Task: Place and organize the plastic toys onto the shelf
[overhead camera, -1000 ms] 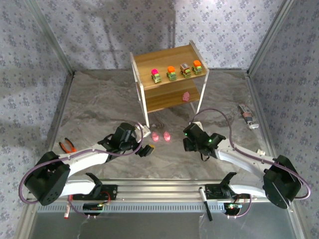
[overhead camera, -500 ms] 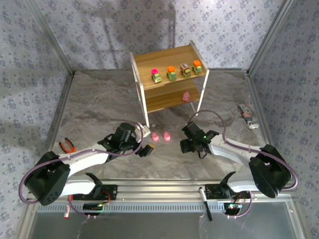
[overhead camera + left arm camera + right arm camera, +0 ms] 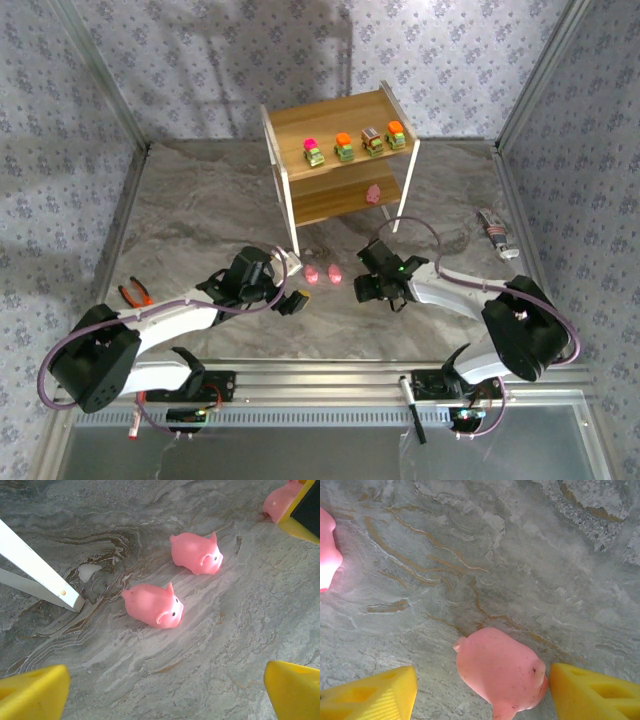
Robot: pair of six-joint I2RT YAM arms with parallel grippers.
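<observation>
Four little cars [image 3: 355, 145] stand in a row on the top tier of the wooden shelf [image 3: 292, 125], and one pink figure [image 3: 374, 194] sits on its lower tier. Two pink pigs [image 3: 310, 273] [image 3: 333, 272] lie on the table in front of the shelf, also seen in the left wrist view as a near pig [image 3: 152, 605] and a far pig [image 3: 197, 555]. My left gripper [image 3: 165, 700] hangs open just short of them. My right gripper [image 3: 482, 680] is open around a third pig [image 3: 500, 675]; its right finger [image 3: 590, 690] touches the snout, the left finger [image 3: 370, 695] stands apart.
Orange-handled pliers [image 3: 135, 293] lie at the left edge of the table. A grey tube with a white cap lies at the right. The shelf's white leg [image 3: 40, 575] stands close to the left of the pigs. Patterned walls close in three sides.
My right arm has swung left towards the pigs, bringing its gripper down around the third one. The left arm and the toys on the shelf have not moved.
</observation>
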